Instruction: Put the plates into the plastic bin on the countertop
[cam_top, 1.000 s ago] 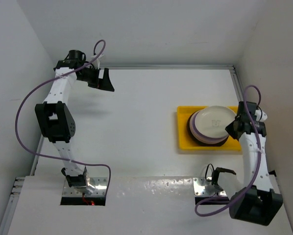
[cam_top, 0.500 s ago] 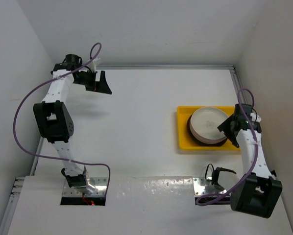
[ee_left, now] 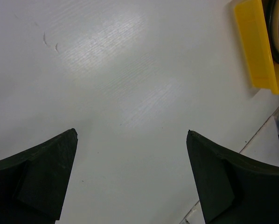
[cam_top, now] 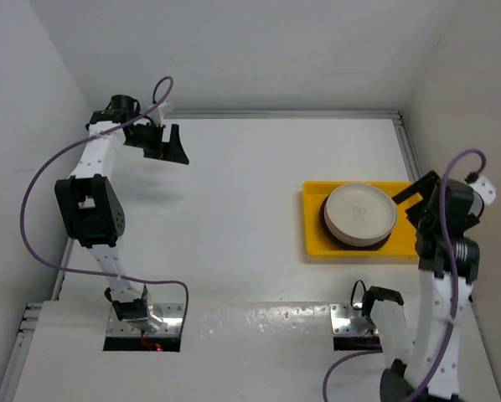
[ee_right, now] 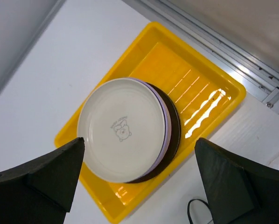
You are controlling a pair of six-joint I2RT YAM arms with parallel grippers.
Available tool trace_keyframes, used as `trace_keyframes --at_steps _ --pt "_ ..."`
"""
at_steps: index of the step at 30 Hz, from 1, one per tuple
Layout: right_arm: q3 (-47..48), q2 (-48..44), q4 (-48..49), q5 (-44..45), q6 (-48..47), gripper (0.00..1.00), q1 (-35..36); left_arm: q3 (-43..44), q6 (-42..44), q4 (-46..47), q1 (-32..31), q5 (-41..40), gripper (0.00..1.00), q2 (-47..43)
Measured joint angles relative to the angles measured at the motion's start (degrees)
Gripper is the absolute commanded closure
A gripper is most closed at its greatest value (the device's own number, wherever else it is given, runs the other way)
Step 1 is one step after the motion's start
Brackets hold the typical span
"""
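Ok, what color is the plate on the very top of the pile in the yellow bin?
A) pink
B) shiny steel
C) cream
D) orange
C: seen from the right wrist, the top plate in the plastic bin is cream, with a small printed figure in its middle.

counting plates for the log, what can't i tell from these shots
- Plates under the cream top plate: right wrist view shows only edges of a lilac plate and a dark plate beneath; count hidden.
- Print on that plate: too small to read.
- Yellow bin, left wrist view: cut off by the right edge.
- Bin's right end, top view: behind the right gripper.
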Motion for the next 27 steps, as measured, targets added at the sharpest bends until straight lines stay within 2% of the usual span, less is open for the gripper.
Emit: trace_keyframes --at_steps 6,12,18,27 --pt "-4.1 -15.1 -11.5 -2.3 8.3 0.0 0.0 -5.6 0.0 0.4 0.0 -0.9 0.0 -3.3" --pt "-11.3 -22.4 -24.1 -9.1 14.3 0.0 0.0 -13.1 0.7 1.5 0.0 -2.5 0.0 -8.4" --pt "-10.1 -25.5 -26.3 -11.1 14.7 0.0 0.0 -18.9 1.5 2.4 0.0 -4.3 0.0 -11.1" --pt "-8.4 -25.5 -26.3 -11.8 12.5 0.0 0.0 -19.8 1.9 3.8 0.0 -4.9 0.0 -11.9"
